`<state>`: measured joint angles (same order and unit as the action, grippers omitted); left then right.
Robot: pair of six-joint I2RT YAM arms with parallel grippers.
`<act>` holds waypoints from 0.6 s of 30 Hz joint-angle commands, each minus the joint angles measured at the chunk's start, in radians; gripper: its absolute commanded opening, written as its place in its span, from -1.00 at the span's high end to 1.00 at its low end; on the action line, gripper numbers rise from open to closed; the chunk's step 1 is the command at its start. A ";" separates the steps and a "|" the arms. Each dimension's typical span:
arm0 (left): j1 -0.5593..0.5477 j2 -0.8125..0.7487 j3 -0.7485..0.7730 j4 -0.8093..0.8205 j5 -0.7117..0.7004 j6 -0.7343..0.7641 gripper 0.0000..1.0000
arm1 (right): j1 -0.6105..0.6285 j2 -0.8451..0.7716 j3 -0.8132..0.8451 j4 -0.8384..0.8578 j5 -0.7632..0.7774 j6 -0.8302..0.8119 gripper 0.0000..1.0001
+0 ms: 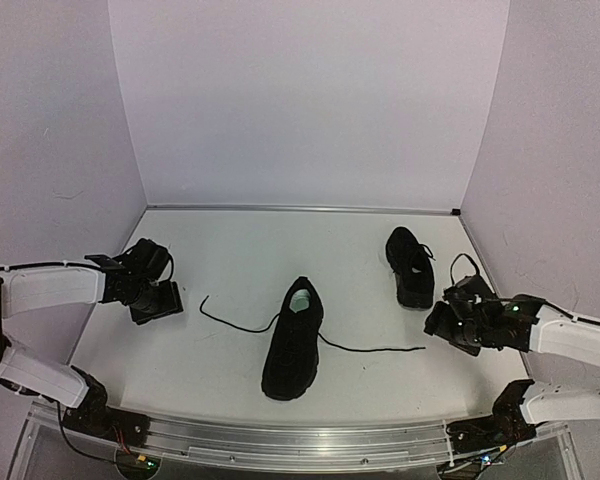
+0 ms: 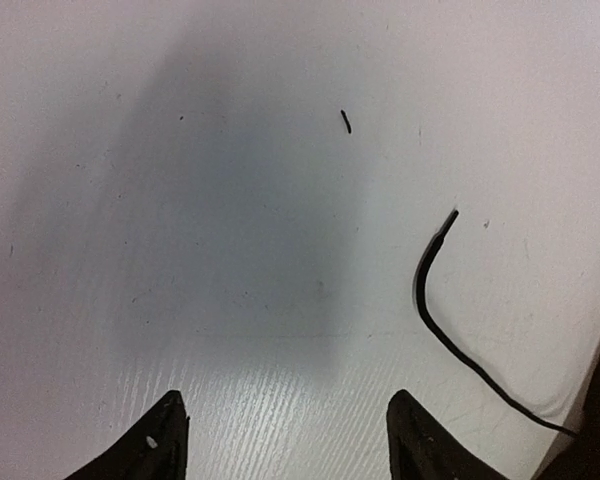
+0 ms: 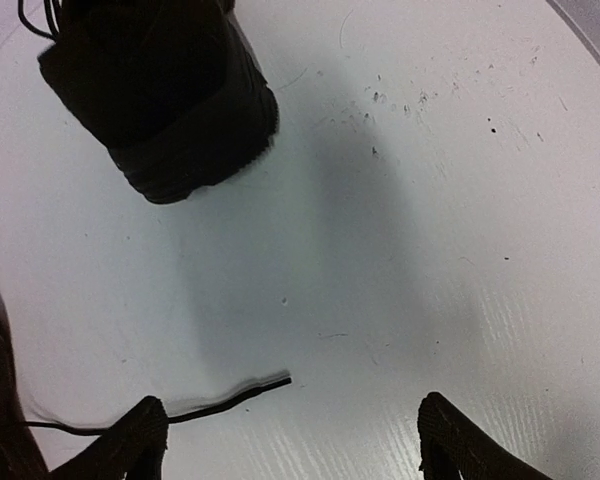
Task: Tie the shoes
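White table [image 1: 230, 370]; left arm [image 1: 45, 285], right arm [image 1: 575, 335] reach outward low, fingers [image 2: 150, 450] spread.

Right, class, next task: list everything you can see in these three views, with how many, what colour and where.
matte black lace-up shoes: two, black; this one, with a pale green insole, mid-table, toe towards the arms; the other further back on the right.
thin black laces: two loose ends, black; lying flat on the table to the left and right of the centre shoe.
white table: one, white; under everything.
pale lilac walls: three; behind and at both sides.
metal rail: one, silvery; along the near edge.
left end effector: one, black; open, over bare table near the left lace end.
right end effector: one, black; open, by the right lace end.
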<state>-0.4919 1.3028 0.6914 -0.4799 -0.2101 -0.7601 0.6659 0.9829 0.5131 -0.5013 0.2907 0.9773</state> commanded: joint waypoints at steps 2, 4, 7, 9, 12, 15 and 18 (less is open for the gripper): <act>0.003 -0.152 0.005 0.030 -0.010 0.087 -0.67 | -0.004 -0.131 0.055 0.019 -0.007 -0.110 -0.93; 0.003 -0.170 -0.003 0.106 0.068 0.204 -0.90 | -0.005 -0.155 0.063 0.062 -0.050 -0.211 -0.97; 0.000 -0.138 0.014 0.181 0.184 0.348 -0.99 | -0.004 -0.123 0.109 0.090 -0.127 -0.337 -0.97; -0.005 -0.118 0.011 0.252 0.308 0.426 -0.99 | -0.005 -0.068 0.153 0.092 -0.180 -0.397 -0.97; -0.062 -0.087 -0.001 0.373 0.441 0.581 -0.99 | -0.005 0.018 0.207 0.111 -0.296 -0.483 -0.97; -0.172 -0.021 0.028 0.378 0.387 0.752 -0.94 | -0.005 0.068 0.236 0.150 -0.422 -0.539 -0.96; -0.235 0.053 0.021 0.433 0.423 0.913 -0.74 | -0.005 0.077 0.236 0.195 -0.498 -0.557 -0.97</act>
<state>-0.6611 1.2805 0.6950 -0.1607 0.1351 -0.1358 0.6624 1.0516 0.7103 -0.3834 -0.0485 0.5133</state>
